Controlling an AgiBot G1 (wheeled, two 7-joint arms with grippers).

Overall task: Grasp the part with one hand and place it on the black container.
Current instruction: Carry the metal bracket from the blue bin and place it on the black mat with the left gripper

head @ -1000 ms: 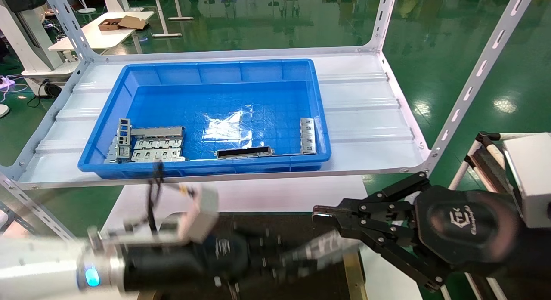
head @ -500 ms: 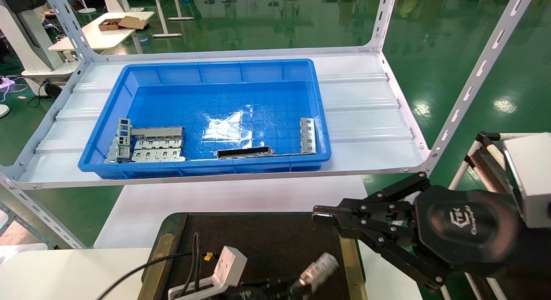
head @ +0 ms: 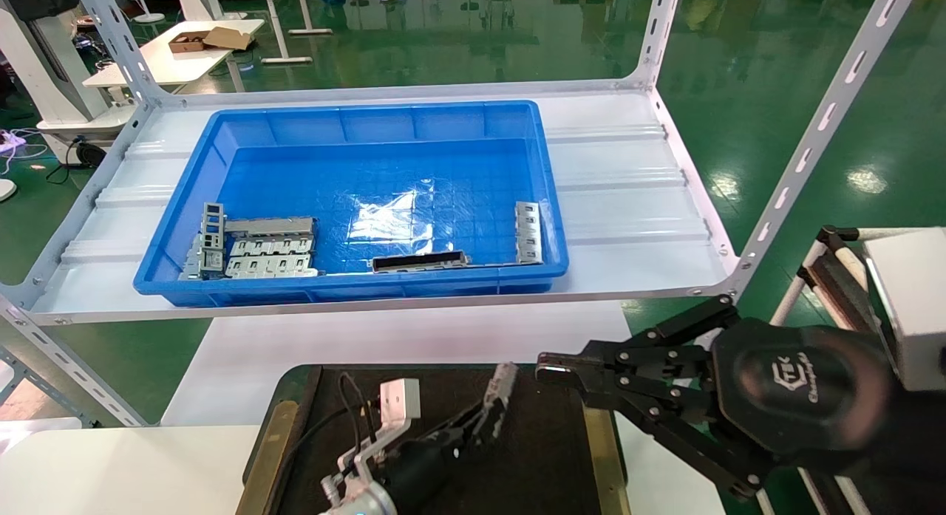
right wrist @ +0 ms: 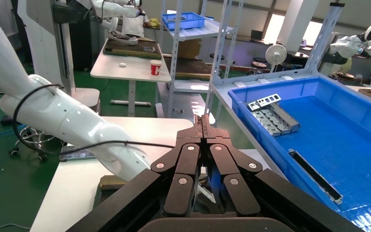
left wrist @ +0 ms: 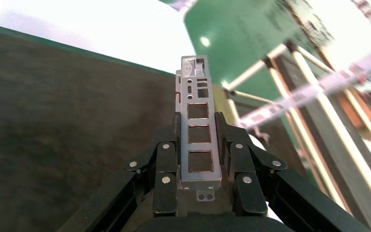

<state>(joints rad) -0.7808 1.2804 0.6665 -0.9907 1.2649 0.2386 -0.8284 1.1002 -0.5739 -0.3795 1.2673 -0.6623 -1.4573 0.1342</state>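
My left gripper [head: 484, 419] is shut on the part [head: 501, 393], a slim silver ladder-like bracket. It holds the part above the black container [head: 547, 463], near its far middle. In the left wrist view the part [left wrist: 199, 96] sticks out from between the fingers [left wrist: 166, 159], with the black container's matte surface [left wrist: 53, 125] below it. My right gripper [head: 550, 369] is shut and empty, level with the container's far right corner; it also shows in the right wrist view [right wrist: 203, 121].
A blue bin [head: 369, 110] stands on the white shelf [head: 628, 205] behind the container. It holds grey slotted plates [head: 270, 247], a dark bar [head: 420, 261] and another bracket [head: 528, 233]. Slotted shelf posts [head: 813, 138] rise at the right.
My left arm has swung from lying across the bottom edge to pointing forward. The part in it has moved from the container's right side to over its far middle. My right gripper has not moved.
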